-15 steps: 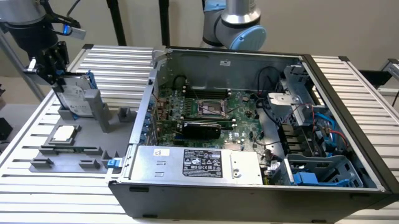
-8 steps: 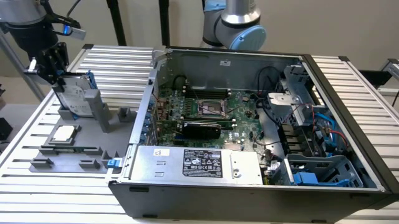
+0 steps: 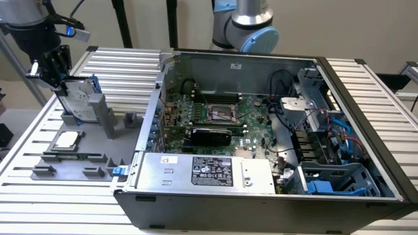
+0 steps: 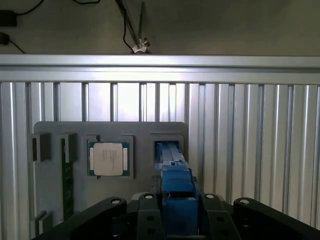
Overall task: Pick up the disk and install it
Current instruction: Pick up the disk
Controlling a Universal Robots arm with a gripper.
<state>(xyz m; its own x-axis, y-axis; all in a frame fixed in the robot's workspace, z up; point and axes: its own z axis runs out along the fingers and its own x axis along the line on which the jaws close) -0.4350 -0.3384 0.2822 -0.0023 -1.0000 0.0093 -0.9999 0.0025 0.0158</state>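
Observation:
The disk, silver-grey with a white label in a blue carrier frame, stands upright on edge in a slot of the grey fixture at the exterior view's left. My gripper comes down on its top edge from above. In the wrist view the disk's blue frame edge runs straight between my black fingers, which press against it on both sides; the gripper is shut on it. The disk's lower end still sits in the fixture slot.
A square silver CPU chip lies in its fixture pocket beside the disk. The open computer case lies to the exterior view's right, with a grey power-supply box at its near side and a blue-lined drive cage at the near right corner.

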